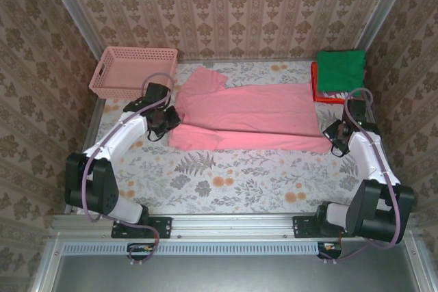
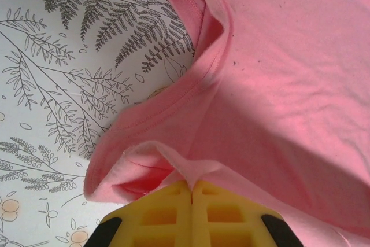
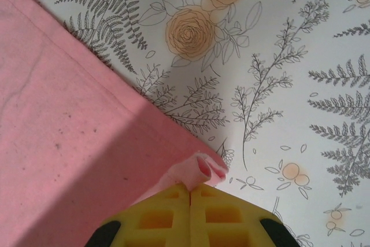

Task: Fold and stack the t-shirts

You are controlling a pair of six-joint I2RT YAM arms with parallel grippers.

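A plain salmon-pink short-sleeved cotton t-shirt (image 1: 253, 111) lay spread sideways across the far half of the floral-patterned table (image 1: 226, 189). It sat between a pink plastic lattice basket (image 1: 133, 70) at the far left corner and a folded green cloth t-shirt (image 1: 340, 70) at the far right corner.

The left gripper (image 2: 191, 184) was fully closed, its yellow pads pinching a small ridge of pink cloth at the shirt's sleeve end. The right gripper (image 3: 191, 188) was likewise fully closed, nipping the near corner of the hem, which curled up into a little roll just above the pads.

With both ends of the near edge held, the step in hand looked like the first lengthwise fold. The next move probably called for both arms to lift together, keep the edge taut between them, and carry it over toward the far edge without dragging the rest.

How much cloth sat between the pads was hidden, as was whether one layer or two was caught. A red strip (image 1: 315, 85) showed beneath the green shirt, but whether it was another shirt could not be told. From above, the wrists covered both fingertips.
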